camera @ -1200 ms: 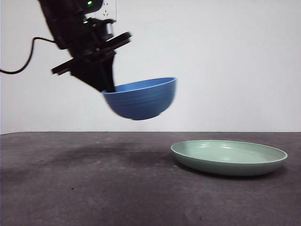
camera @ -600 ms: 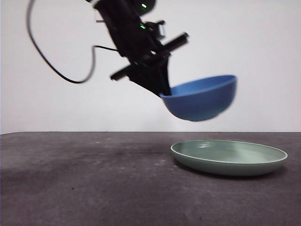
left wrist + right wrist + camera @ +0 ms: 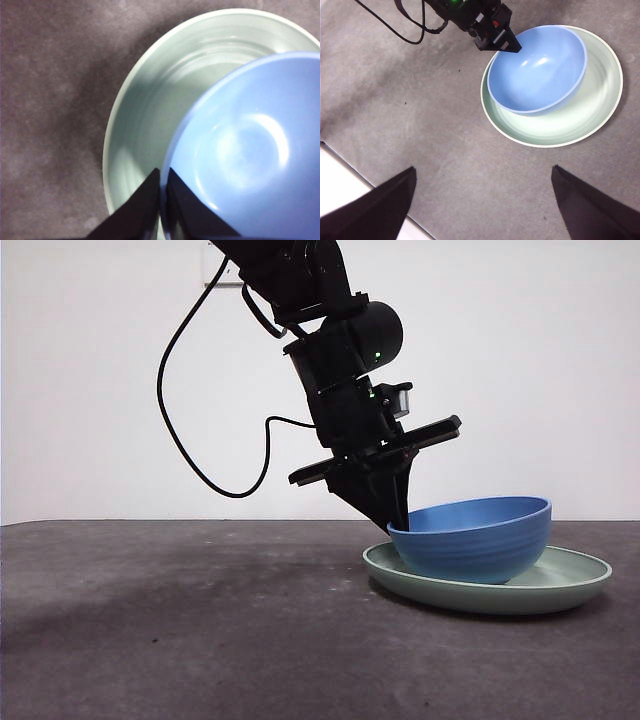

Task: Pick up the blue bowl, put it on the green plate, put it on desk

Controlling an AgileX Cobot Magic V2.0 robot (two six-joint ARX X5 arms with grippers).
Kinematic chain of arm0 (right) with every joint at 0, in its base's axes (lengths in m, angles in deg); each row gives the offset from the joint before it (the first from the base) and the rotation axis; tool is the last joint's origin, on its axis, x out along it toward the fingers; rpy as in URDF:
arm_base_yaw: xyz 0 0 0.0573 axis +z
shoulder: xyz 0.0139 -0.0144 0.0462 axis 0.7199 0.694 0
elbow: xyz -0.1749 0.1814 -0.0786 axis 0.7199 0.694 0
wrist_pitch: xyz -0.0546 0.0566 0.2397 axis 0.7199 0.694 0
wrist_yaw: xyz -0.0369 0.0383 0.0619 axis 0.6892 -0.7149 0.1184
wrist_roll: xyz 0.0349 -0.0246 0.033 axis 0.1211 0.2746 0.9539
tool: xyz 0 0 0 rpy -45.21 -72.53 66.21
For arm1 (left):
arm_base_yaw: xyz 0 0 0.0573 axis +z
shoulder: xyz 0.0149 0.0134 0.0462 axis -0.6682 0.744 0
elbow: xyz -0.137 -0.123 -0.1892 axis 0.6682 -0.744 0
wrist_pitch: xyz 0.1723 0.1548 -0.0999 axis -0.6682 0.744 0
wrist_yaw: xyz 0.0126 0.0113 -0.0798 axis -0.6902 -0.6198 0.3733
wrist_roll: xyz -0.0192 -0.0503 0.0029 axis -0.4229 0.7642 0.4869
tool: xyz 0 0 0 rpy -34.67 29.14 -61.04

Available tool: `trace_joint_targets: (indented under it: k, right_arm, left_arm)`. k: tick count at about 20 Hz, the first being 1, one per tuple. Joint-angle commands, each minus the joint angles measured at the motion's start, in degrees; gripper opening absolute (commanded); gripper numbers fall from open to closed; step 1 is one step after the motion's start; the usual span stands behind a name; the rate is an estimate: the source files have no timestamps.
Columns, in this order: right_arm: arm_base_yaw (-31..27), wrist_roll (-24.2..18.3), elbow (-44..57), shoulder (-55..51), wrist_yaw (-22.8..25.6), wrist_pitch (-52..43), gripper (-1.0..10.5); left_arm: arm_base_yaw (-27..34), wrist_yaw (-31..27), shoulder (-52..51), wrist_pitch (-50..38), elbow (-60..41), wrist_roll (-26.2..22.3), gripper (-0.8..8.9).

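Across the table in the front view, my left gripper (image 3: 400, 525) comes down steeply from above and pinches the near-left rim of the round, ridged, medium-blue bowl (image 3: 475, 540), which sits inside the wide, shallow, pale sage-green plate (image 3: 580, 580) with its far side tipped slightly up. The plate rests flat on the dark, mottled grey-brown desk (image 3: 180, 640). Through the left wrist view, my jaws are nearly closed, one on each side of the bowl's (image 3: 240, 150) wall, so the rim runs straight between them; the bowl sits off-centre toward one side of the plate (image 3: 145, 115), and both are empty. From the right wrist view, my right gripper (image 3: 482, 207) hangs high and well apart, jaws spread wide and holding nothing, while the left gripper (image 3: 512, 47) grips the bowl (image 3: 537, 70) at the rim. I judge the left arm alone has just lowered the bowl onto the plate (image 3: 600, 100) and is about to let go of that rim grip.
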State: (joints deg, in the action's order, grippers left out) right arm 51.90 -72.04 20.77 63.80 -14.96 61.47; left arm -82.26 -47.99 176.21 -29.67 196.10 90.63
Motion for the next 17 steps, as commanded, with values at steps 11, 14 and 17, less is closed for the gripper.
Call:
trace_joint_targets:
  k: [11,14,17]
  right_arm:
    - [0.1,0.6,-1.1,0.3,0.6,-0.5,4.3]
    - [0.1,0.6,-1.1,0.3,2.8,-0.5,4.3]
    - [0.1,0.6,-1.1,0.3,2.8,-0.5,4.3]
  left_arm:
    - [-0.9,-0.2,2.0,4.3,7.2,-0.7,2.29]
    - [-0.5,-0.2,1.8,8.5,11.7,-1.2,2.29]
    - [0.2,-0.2,-1.4,10.1,13.8,-1.8,2.29]
